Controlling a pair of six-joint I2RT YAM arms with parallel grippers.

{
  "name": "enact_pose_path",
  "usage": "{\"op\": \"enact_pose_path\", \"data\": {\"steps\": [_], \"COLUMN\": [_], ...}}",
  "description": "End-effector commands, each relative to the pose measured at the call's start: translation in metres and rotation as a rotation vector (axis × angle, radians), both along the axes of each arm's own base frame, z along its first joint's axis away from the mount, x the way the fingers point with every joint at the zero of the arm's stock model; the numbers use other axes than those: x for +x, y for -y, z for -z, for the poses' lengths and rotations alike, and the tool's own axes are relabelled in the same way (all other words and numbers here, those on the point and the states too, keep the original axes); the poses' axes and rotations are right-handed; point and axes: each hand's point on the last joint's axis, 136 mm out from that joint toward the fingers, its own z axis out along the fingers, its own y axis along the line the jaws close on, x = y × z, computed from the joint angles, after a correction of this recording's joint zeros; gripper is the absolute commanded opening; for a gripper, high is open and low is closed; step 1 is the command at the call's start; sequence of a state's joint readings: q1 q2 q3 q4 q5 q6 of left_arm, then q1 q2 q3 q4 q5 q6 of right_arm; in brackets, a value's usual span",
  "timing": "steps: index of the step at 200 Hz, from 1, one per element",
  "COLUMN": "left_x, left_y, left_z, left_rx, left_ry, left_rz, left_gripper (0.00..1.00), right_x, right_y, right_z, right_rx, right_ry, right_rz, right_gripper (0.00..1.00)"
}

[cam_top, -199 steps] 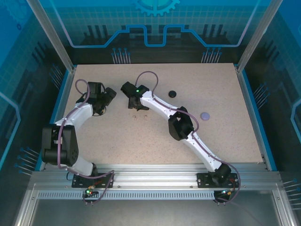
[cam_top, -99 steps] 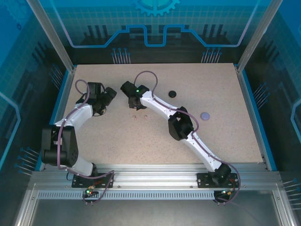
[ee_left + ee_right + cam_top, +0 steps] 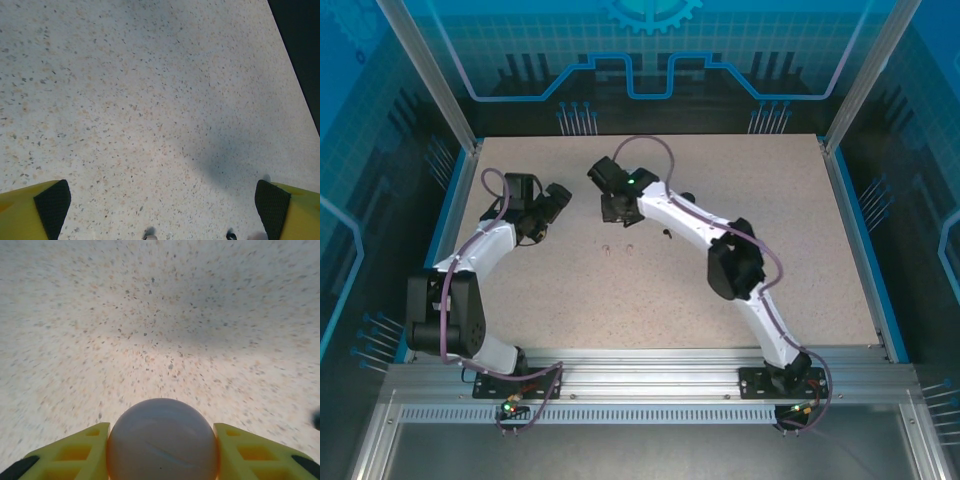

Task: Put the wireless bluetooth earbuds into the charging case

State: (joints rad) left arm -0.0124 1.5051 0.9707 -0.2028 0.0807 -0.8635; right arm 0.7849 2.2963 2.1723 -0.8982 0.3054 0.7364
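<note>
Speckled beige tabletop (image 3: 570, 300) sits inside a blue-walled cell, w/ both arms bolted at the near edge. Far left in the top view, the L gripper (image 3: 552, 202) hovers over bare table nr the back-left corner. Its jaws are spread wide w/ nothing btwn them. The wrist cam puts its black pads (image 3: 50, 205) at opposite edges, only table in the gap. 2 tiny specks sit at that view's bottom edge, too cut off to ID.

Centre: 2 pale earbuds (image 3: 607, 249) lie side by side on the table, loose, just in front of the R gripper (image 3: 614, 207). That gripper is closed partway onto a round case (image 3: 162, 440), pale pinkish-grey, squeezed btwn its yellow fingers (image 3: 75, 452). Further right, a tiny black item (image 3: 667, 235) lies beside the R forearm, too small to ID.
</note>
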Motion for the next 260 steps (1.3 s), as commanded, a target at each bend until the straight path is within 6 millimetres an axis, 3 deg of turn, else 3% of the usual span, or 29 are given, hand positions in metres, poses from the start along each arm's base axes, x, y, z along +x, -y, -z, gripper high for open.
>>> {"op": "enact_pose_path", "data": {"steps": [1, 24, 48, 78, 115, 172, 225, 239, 260], "left_x": [0.005, 0.001, -0.006, -0.016, -0.029, -0.036, -0.038, -0.038, -0.039], "left_y": [0.017, 0.029, 0.039, 0.055, 0.073, 0.086, 0.085, 0.085, 0.085], "left_z": [-0.035, -0.044, -0.054, -0.067, -0.073, -0.063, -0.063, -0.064, -0.065], "left_rx": [-0.009, -0.012, -0.021, -0.025, -0.036, -0.033, -0.025, -0.025, -0.025], "left_ry": [0.082, 0.092, 0.107, 0.133, 0.149, 0.137, 0.137, 0.140, 0.146], "left_rz": [0.087, 0.134, 0.173, 0.218, 0.257, 0.266, 0.259, 0.259, 0.259], "left_gripper": [0.99, 0.99, 0.99, 0.99, 0.99, 0.99, 0.99, 0.99, 0.99], "right_x": [-0.013, -0.040, -0.077, -0.120, -0.152, -0.171, -0.175, -0.176, -0.178], "right_y": [0.018, 0.035, 0.050, 0.075, 0.095, 0.113, 0.119, 0.119, 0.116], "right_z": [-0.029, -0.028, -0.014, 0.021, 0.057, 0.099, 0.122, 0.124, 0.115], "right_rx": [0.031, 0.048, 0.065, 0.013, -0.068, -0.215, -0.251, -0.257, -0.242], "right_ry": [0.024, -0.012, -0.055, -0.114, -0.164, -0.241, -0.298, -0.309, -0.318], "right_rz": [-0.057, -0.110, -0.187, -0.243, -0.286, -0.353, -0.328, -0.319, -0.297], "right_gripper": [0.32, 0.32, 0.32, 0.32, 0.32, 0.36, 0.43, 0.49, 0.65]}}
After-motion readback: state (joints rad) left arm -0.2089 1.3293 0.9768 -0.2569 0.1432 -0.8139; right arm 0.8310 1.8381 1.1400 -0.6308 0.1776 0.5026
